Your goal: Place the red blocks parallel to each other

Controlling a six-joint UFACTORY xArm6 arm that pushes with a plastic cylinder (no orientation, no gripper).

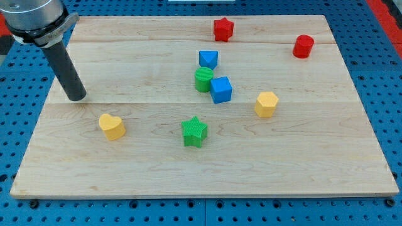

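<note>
Resting on the wooden board [188, 169] at the view's left, my tip [76, 97] touches no block and holds nothing; it's just a bare rod. Nearest block is the yellow heart [112, 126], below & to the view's right, near but apart from the tip.

Task blocks: red star [223, 29] sits near the board's top edge, roughly centre-right. It's small, solid red, w/ pointed lobes. Red cylinder [303, 46] stands toward the top right corner, upright, round top facing up. The two reds are well apart, the cylinder a bit lower in the view than the star.

Middle cluster: blue block [208, 59], prob. a triangle shape, w/ green cylinder [203, 80] just below it and blue cube [221, 90] touching or nearly touching the green one; can't tell which. Yellow hexagon [266, 104] sits to the view's right of the cluster, apart. Green star [195, 132] is below the cluster, alone.

Hard to see: arm's upper part is cut off by the top left corner of the frame. Blue block's exact shape is unclear at this angle. Blue pegboard surface [383, 94] surrounds the board, cropped at the edges.
</note>
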